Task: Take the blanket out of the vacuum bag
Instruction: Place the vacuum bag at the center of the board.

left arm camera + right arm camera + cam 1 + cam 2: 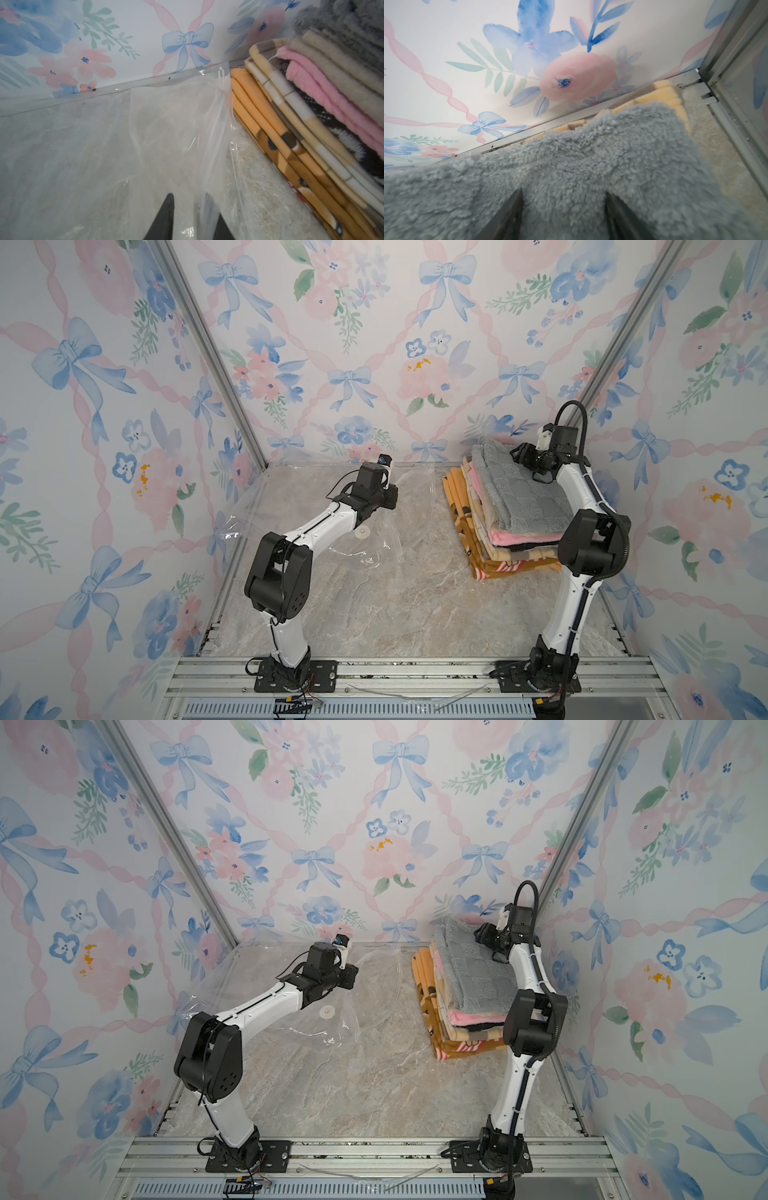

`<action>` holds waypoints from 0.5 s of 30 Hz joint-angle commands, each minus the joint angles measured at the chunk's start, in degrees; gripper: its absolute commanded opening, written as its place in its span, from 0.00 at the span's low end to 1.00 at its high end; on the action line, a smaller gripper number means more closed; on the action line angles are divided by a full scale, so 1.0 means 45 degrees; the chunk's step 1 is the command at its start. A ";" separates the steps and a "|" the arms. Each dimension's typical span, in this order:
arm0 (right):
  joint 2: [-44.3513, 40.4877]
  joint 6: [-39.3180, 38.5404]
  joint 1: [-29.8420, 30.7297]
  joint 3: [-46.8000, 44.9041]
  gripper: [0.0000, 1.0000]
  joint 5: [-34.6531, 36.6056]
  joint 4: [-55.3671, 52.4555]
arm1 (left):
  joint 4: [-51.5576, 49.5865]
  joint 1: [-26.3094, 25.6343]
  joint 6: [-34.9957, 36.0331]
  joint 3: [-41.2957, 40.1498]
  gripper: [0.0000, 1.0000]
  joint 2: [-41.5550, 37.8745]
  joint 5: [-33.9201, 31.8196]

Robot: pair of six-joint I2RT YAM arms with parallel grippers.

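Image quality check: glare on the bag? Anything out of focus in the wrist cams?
In both top views: even light, sharp, small glints on the bag. Left wrist: film hazes the table, blankets soften toward the lens. Right wrist: grey blanket blurs close to the lens; back wall sharp.

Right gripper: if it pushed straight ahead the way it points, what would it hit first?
The grey blanket: its fleece lies between the jaws of the right gripper. Beyond it, probably the floral wall, though depth is hard to judge.
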 commanded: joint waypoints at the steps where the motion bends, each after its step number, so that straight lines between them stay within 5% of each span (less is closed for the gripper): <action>1: 0.0542 0.0029 -0.0093 0.0883 0.63 0.0536 -0.1049 | -0.0455 0.0075 0.0542 0.0485 0.34 -0.0387 0.0488; 10: -0.2537 0.0068 0.0481 -0.0771 0.65 0.0999 -0.0739 | -0.0411 0.0057 0.0789 0.0214 0.55 -0.1650 0.1873; 15: -0.4026 -0.0608 0.1459 -0.1861 0.65 0.1572 -0.1076 | -0.0249 0.0078 0.1211 0.0302 0.79 -0.2833 0.2408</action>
